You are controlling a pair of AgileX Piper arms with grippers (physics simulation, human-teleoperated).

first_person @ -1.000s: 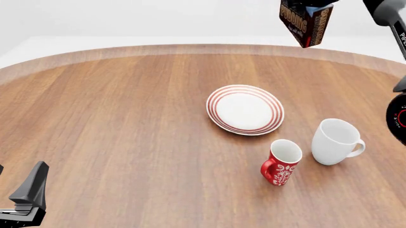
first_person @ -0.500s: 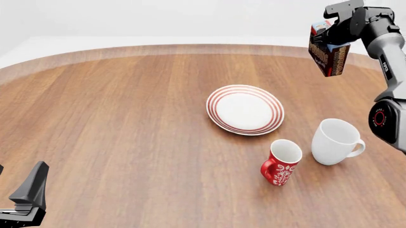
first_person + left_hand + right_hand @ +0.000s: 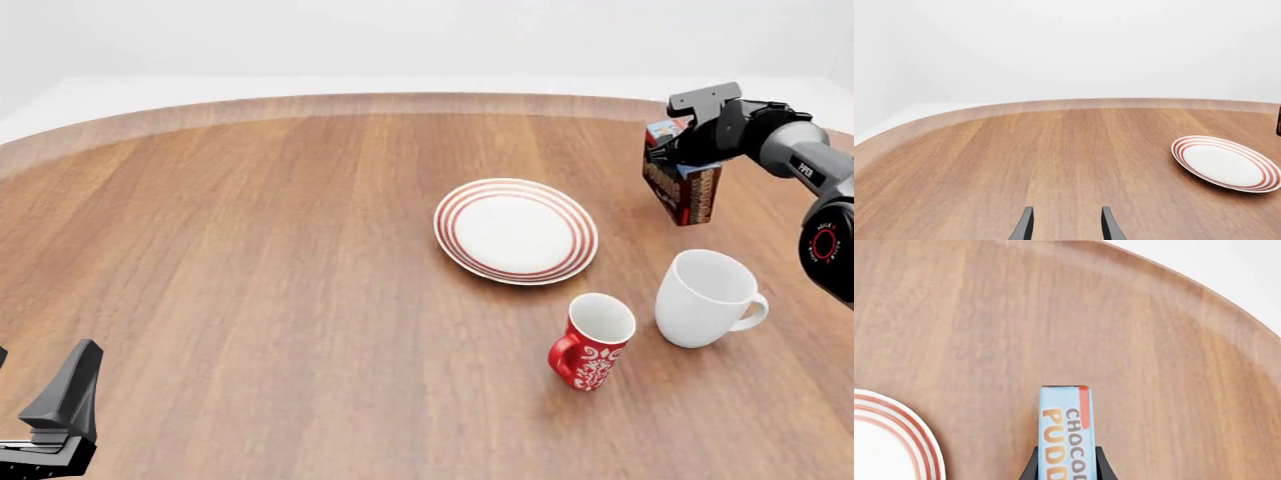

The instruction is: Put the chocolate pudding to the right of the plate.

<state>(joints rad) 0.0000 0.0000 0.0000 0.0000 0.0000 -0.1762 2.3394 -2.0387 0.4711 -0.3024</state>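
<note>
Right gripper (image 3: 687, 150) pinches chocolate pudding (image 3: 682, 190) by broad faces, hanging below; carton probably light, stiff, crushable. Plate (image 3: 515, 230) leftward. Left gripper (image 3: 1066, 227) spread, holding nothing.

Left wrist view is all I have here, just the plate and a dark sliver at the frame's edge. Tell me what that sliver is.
Observer: It is the chocolate pudding, clamped in the right hand, as the front view shows.
Operator: Give me its place against the plate.
Observer: It hangs to the right of the plate and apart from it; the right wrist view shows bare wood between the two.
Operator: List whatever else stands near there.
Observer: A white mug and a red patterned mug stand nearer the arms than the carton.
Operator: Report my left hand.
Observer: The left hand is open and holds nothing.
</note>
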